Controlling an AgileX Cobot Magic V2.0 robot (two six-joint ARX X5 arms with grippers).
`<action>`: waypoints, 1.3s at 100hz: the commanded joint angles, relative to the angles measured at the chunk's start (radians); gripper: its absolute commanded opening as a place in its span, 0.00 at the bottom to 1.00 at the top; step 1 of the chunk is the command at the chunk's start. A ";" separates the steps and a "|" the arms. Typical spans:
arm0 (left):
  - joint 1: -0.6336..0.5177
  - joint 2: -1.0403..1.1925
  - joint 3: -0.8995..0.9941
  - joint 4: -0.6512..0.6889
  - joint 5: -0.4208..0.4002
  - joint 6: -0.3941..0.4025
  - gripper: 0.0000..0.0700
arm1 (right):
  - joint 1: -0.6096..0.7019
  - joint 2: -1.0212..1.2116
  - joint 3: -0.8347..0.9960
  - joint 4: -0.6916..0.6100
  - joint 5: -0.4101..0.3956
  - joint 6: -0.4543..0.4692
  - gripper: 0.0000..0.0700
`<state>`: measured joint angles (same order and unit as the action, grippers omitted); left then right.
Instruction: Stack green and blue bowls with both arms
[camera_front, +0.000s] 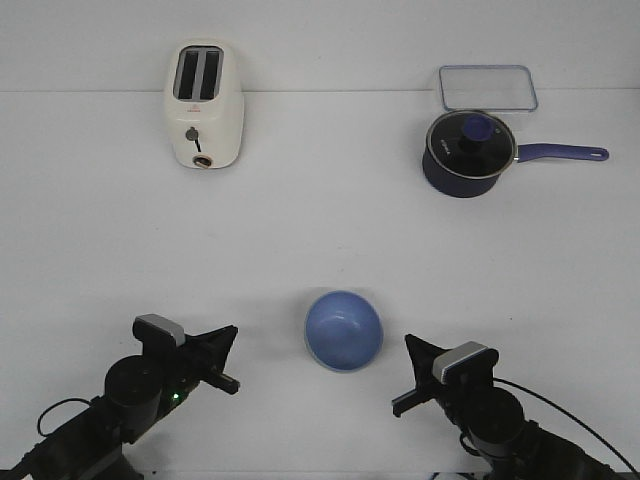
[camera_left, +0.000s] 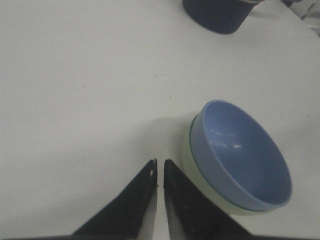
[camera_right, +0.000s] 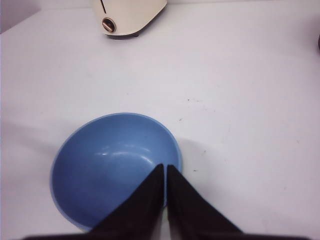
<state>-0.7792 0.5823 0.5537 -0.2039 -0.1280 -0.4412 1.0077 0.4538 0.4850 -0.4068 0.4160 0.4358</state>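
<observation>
The light blue bowl (camera_front: 343, 330) sits nested inside the pale green bowl (camera_left: 194, 167) at the table's near middle. In the left wrist view the blue bowl (camera_left: 242, 157) leans a little in the green one, of which only the outer wall shows. In the front and right wrist views only the blue bowl (camera_right: 107, 165) shows. My left gripper (camera_front: 228, 352) is shut and empty, left of the bowls, its tips (camera_left: 160, 162) apart from them. My right gripper (camera_front: 411, 352) is shut and empty, right of the bowls, its tips (camera_right: 165, 166) seen against the blue rim.
A cream toaster (camera_front: 203, 105) stands at the far left. A dark navy saucepan (camera_front: 468, 152) with a glass lid and long handle stands at the far right, with a clear lidded box (camera_front: 487, 87) behind it.
</observation>
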 joint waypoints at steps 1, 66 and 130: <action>-0.006 0.002 0.011 0.041 0.001 -0.005 0.02 | 0.010 0.005 -0.001 0.012 0.003 0.012 0.02; 0.644 -0.498 -0.464 0.244 0.020 0.407 0.02 | 0.010 0.003 -0.001 0.012 0.003 0.012 0.02; 0.708 -0.579 -0.540 0.232 0.020 0.423 0.02 | 0.010 0.003 -0.001 0.013 0.003 0.012 0.02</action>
<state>-0.0723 0.0044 0.0341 0.0147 -0.1070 -0.0345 1.0077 0.4538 0.4850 -0.4065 0.4160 0.4362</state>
